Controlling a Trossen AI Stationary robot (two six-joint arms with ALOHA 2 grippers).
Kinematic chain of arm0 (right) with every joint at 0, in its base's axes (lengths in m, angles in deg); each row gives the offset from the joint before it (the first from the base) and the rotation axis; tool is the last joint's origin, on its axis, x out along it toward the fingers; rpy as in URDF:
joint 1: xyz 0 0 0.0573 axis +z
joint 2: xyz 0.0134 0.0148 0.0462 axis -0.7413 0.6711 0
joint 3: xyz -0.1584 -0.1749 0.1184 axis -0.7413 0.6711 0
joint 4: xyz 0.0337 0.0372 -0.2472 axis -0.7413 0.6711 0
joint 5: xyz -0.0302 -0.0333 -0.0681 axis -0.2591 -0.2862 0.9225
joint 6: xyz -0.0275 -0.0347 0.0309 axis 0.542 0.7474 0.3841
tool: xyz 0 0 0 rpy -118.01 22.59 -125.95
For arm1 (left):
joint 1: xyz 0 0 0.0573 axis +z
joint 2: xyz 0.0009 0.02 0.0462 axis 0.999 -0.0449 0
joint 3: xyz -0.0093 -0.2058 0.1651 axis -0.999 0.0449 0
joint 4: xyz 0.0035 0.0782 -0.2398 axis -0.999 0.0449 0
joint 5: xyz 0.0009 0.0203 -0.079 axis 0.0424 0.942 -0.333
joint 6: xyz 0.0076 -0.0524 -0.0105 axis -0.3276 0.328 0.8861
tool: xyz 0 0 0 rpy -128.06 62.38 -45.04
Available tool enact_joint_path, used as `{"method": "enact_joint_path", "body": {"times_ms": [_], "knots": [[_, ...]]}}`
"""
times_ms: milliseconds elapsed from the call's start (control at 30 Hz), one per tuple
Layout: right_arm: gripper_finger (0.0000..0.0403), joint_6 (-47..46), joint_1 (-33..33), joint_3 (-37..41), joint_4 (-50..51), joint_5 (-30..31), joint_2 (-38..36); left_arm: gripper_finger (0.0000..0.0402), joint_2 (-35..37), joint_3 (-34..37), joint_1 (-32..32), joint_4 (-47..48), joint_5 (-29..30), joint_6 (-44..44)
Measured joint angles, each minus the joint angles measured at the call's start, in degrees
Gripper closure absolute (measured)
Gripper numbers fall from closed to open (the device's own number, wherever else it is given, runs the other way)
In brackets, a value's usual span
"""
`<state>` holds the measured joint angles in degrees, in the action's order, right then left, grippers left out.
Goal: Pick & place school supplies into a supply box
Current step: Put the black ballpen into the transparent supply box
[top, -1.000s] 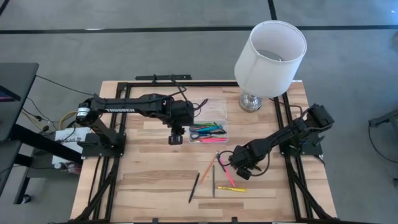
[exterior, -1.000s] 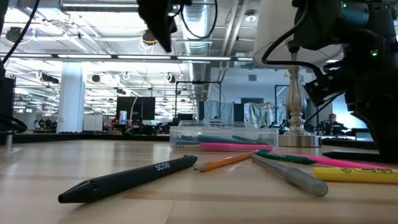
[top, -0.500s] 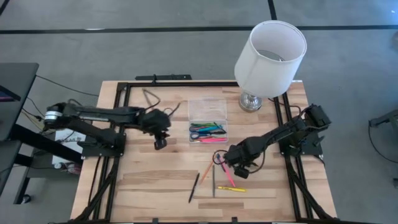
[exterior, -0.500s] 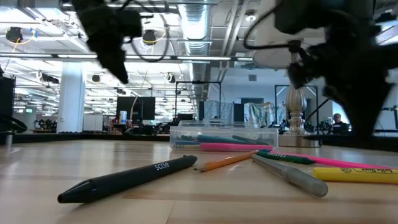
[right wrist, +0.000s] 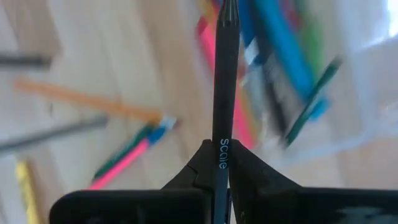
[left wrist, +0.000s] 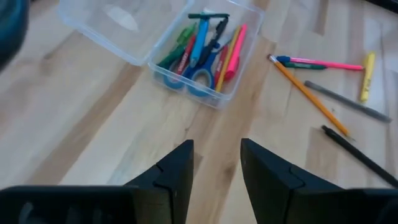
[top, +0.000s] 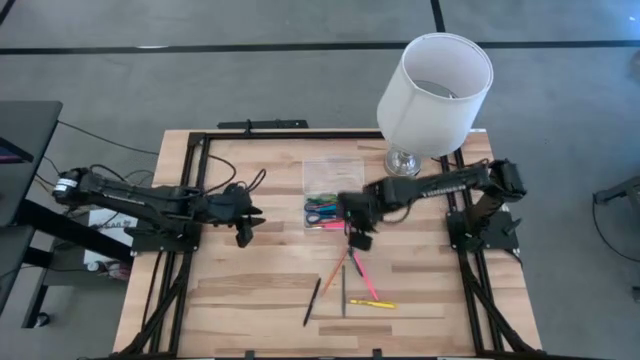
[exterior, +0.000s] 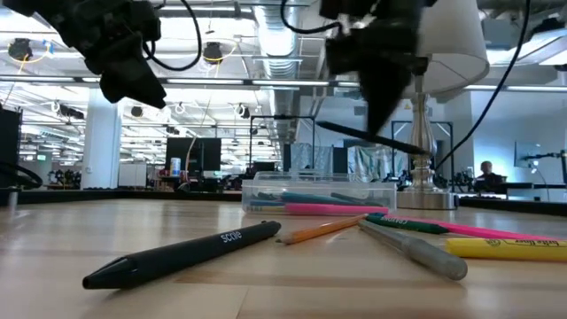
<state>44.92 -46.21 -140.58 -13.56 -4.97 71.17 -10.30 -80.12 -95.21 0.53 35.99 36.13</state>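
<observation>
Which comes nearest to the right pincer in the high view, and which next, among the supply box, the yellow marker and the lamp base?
From the right pincer, shut on a black pen:
1. Supply box, just beside it, toward the table's far edge.
2. Yellow marker, toward the near edge.
3. Lamp base, at the far right corner; roughly level with the marker, hard to rank.

Bare wood lies wide between left gripper point(top: 243, 237) and supply box point(top: 334, 192); passage clear there. Lamp point(top: 432, 92) stands just beside the box's far right corner, crowding that side. Right gripper point(top: 358, 240), clamped on a black pen point(right wrist: 224, 81), hangs over the box's near edge. Loose pens and pencils point(top: 348, 285) litter the near-centre boards.
</observation>
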Motion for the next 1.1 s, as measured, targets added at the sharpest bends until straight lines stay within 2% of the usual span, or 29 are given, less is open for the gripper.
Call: {"method": "enact_joint_path", "body": {"times_ms": [167, 333, 600, 933, 1100], "knots": [[0.0395, 6.42, -5.56, -1.89, -5.86, -0.14, 1.25, 0.0276, -0.05, 0.04, -0.99, 0.11, 3.41, -0.46], [0.0392, 12.88, -7.06, -1.87, -12.30, -2.44, 4.12, 0.0276, -0.05, 0.04, -0.99, 0.09, 4.34, -0.72], [0.0392, 17.45, -6.95, -1.83, -12.19, -2.09, 9.21, 0.0276, -0.07, 0.04, -1.23, 0.13, 4.36, 0.47], [0.0376, 27.66, -7.18, -1.79, -7.92, -0.68, 10.41, 0.0276, -0.07, 0.04, -1.21, 0.13, 5.89, 1.10], [0.0363, 28.21, -8.02, -1.76, -7.93, -0.68, 10.38, 0.0276, -0.07, 0.04, -1.21, 0.14, 6.88, 1.79]]}}
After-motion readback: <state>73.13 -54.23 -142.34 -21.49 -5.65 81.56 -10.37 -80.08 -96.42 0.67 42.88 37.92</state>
